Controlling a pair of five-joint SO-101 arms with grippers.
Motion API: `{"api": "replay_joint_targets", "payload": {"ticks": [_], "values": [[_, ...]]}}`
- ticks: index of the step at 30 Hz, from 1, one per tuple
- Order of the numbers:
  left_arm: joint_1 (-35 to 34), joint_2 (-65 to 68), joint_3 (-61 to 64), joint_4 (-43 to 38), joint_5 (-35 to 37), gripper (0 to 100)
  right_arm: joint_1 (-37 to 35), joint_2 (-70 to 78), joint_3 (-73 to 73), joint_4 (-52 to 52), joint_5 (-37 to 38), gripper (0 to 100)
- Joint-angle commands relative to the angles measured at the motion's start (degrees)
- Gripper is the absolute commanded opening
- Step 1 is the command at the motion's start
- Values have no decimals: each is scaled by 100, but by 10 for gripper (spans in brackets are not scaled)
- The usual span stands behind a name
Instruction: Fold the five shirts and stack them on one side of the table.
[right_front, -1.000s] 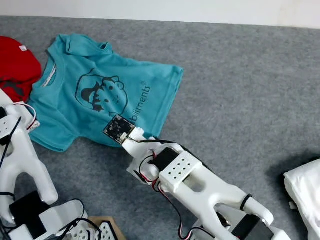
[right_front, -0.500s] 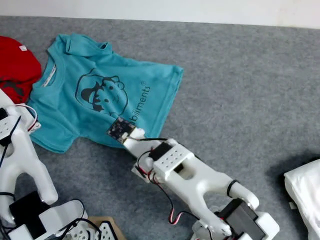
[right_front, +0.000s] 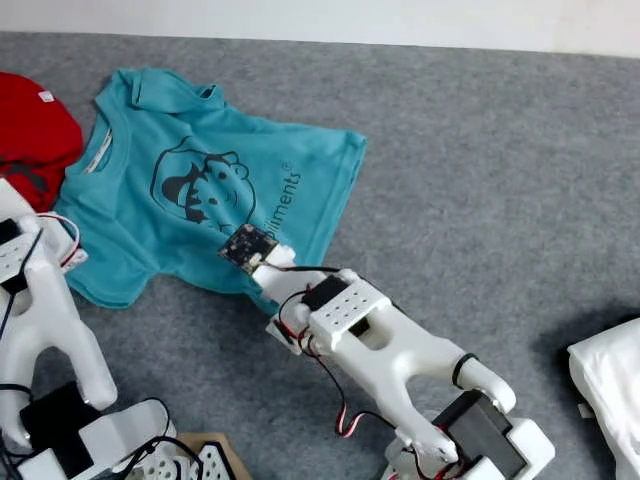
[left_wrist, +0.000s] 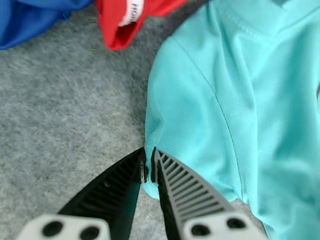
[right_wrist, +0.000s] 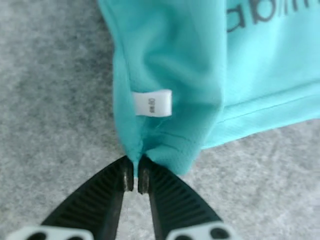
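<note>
Teal jersey, thin and limp, lies spread face up toward the far left corner of the table (right_front: 500, 150). This teal shirt (right_front: 210, 180) has a red shirt (right_front: 30, 130) just beside it at the left edge, and a white folded cloth (right_front: 610, 390) sits at the right edge. The right arm (right_front: 380, 340) stretches from the near edge to the shirt's bottom hem. The left arm (right_front: 40, 300) stands by the near sleeve.

From the left wrist, the left jaws are clenched on the sleeve's edge, with a sliver of teal cloth caught between them. The red shirt and a blue shirt (left_wrist: 35, 17) lie beyond on the grey surface.

From the right wrist, the right jaws are clamped on the bottom hem close to a white label (right_wrist: 152, 104), and the cloth puckers into the pinch.

The shirt looks light and soft, so it will likely sag and bunch rather than hold a shape. The stitched hems probably give the firmest bite, and keeping both pinches taut should make a clean fold.
</note>
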Motion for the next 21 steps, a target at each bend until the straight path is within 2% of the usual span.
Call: {"api": "replay_joint_targets", "payload": {"ticks": [1, 5, 9, 15, 21], "values": [[251, -207, 189, -413, -9, 6, 330, -92, -268, -75, 70, 8], [426, -215, 338, -703, -9, 6, 593, -224, -286, 57, 70, 7], [576, -268, 40, -686, 26, 6, 787, -1156, -479, 787, 62, 7], [497, -277, -1376, -686, 1301, 6, 1077, -3002, -567, 1341, 97, 7], [426, -576, -2967, -290, 1802, 6, 1420, -4277, -1516, 2264, 774, 7]]}}
